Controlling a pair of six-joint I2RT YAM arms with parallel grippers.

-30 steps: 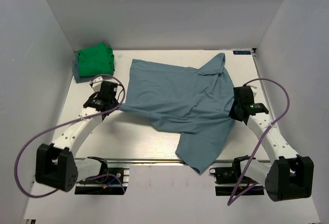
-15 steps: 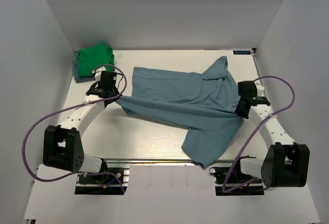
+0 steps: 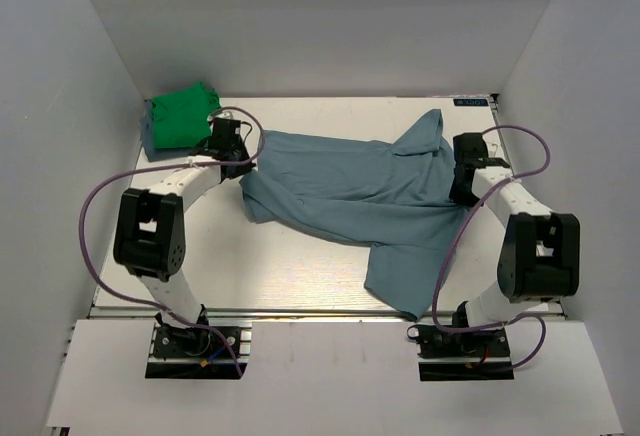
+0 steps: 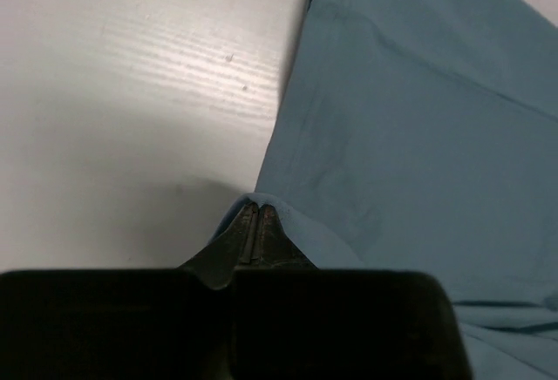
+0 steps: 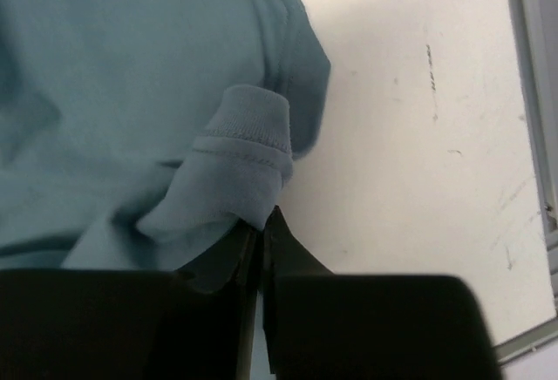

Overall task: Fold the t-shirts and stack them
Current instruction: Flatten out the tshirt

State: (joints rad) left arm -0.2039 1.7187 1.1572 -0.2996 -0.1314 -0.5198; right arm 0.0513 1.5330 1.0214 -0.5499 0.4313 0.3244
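Observation:
The blue-grey t-shirt (image 3: 360,191) lies crumpled across the middle of the table, one part trailing toward the front edge. My left gripper (image 3: 243,159) is shut on its left edge; in the left wrist view the cloth (image 4: 418,136) wraps over the closed tips (image 4: 257,210). My right gripper (image 3: 462,194) is shut on the shirt's right side; in the right wrist view a hemmed fold (image 5: 235,162) bunches at the closed tips (image 5: 263,219). The green t-shirt (image 3: 182,119) sits folded at the back left corner.
White walls enclose the table on three sides. A metal rail (image 3: 300,311) runs along the front edge. Purple cables (image 3: 110,181) loop from both arms. The table's right edge (image 5: 532,136) shows in the right wrist view.
Both grippers have moved toward the back of the table, holding the blue-grey shirt. The shirt has been dragged back and its trailing part has pulled further onto the table.

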